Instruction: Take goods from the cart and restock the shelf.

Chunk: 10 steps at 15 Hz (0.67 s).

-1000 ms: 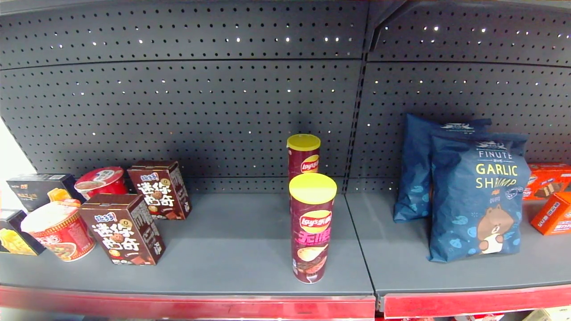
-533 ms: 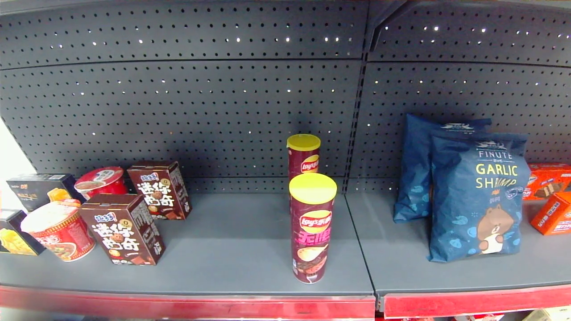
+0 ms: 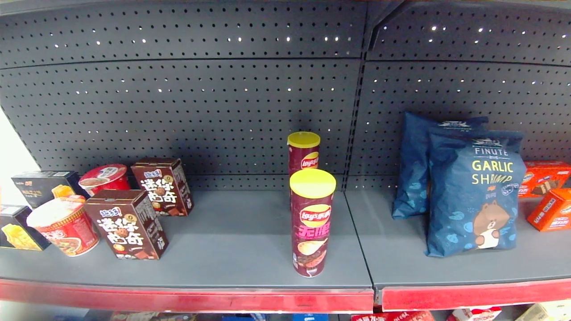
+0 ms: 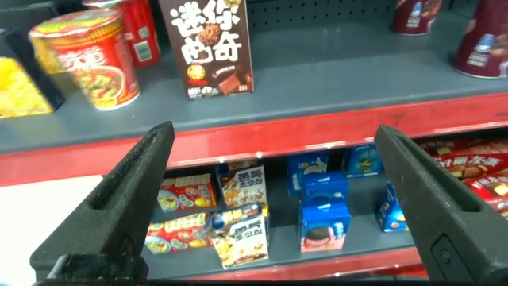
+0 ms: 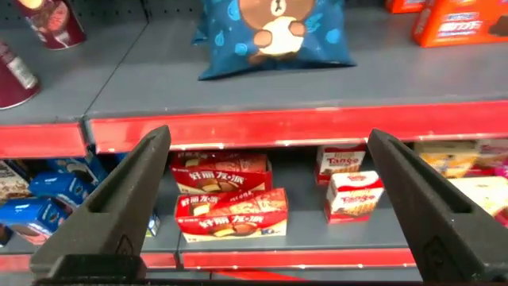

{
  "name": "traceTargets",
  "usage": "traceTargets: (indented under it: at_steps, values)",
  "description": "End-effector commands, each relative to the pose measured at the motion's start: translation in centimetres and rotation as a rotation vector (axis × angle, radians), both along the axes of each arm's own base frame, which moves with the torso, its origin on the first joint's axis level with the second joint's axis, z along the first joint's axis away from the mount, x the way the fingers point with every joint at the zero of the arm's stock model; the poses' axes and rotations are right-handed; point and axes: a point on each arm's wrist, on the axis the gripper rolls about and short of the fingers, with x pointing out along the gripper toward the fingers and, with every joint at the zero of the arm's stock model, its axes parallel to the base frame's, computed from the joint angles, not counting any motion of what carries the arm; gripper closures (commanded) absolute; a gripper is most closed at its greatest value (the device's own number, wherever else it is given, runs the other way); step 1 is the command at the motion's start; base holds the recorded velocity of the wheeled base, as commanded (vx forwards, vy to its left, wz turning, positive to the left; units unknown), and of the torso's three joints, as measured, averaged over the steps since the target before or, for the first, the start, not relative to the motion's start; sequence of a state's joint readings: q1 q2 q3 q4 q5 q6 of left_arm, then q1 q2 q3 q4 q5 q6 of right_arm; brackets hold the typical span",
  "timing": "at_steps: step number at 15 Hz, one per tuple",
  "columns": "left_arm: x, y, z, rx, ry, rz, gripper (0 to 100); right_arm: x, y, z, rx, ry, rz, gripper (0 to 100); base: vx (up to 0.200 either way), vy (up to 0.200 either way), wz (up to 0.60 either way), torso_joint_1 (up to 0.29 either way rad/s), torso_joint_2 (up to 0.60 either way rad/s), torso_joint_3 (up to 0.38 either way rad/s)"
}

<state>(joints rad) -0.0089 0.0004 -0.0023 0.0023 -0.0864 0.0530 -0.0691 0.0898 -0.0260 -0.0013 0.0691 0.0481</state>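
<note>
**Both grippers wide open before the stocked shelf**

The left gripper has its fingers spread wide apart and faces the red front lip of the shelf. A noodle cup and a brown box stand there near the edge. The right gripper is likewise wide open, before the shelf section that holds a blue snack bag. Red boxes lie on the lower shelf. In the head view two chip cans stand upright mid-shelf: the front can near the edge, the rear can close to the pegboard back. A second blue bag leans behind the first, and orange boxes sit at the far right
</note>
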Motion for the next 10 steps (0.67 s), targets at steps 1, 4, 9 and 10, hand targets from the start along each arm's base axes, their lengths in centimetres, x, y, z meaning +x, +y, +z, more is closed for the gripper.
traceTargets:
  at_steps: [1, 4, 9, 10]
  values:
    - [-0.01, 0.00, 0.01, -0.001, 0.000, 0.000, 0, 0.03, -0.01, 0.01, 0.001, 0.003, -0.002, 0, 0.000, 0.000, 0.00, 0.000, 0.00, 0.000]
    - [-0.01, 0.01, 0.01, -0.001, 0.000, 0.002, 0, 0.03, -0.01, 0.01, 0.000, 0.003, -0.003, 0, 0.000, 0.000, 0.00, 0.000, 0.00, 0.000]
    - [0.00, 0.01, -0.03, -0.001, 0.001, 0.002, 0, 0.03, 0.00, 0.00, -0.011, 0.005, 0.004, 0, 0.000, 0.000, 0.00, 0.000, 0.00, 0.000]
    - [-0.01, 0.01, 0.01, -0.001, 0.000, 0.002, 0, 0.03, 0.01, 0.00, -0.015, 0.005, 0.007, 0, 0.000, 0.000, 0.00, 0.000, 0.00, 0.000]
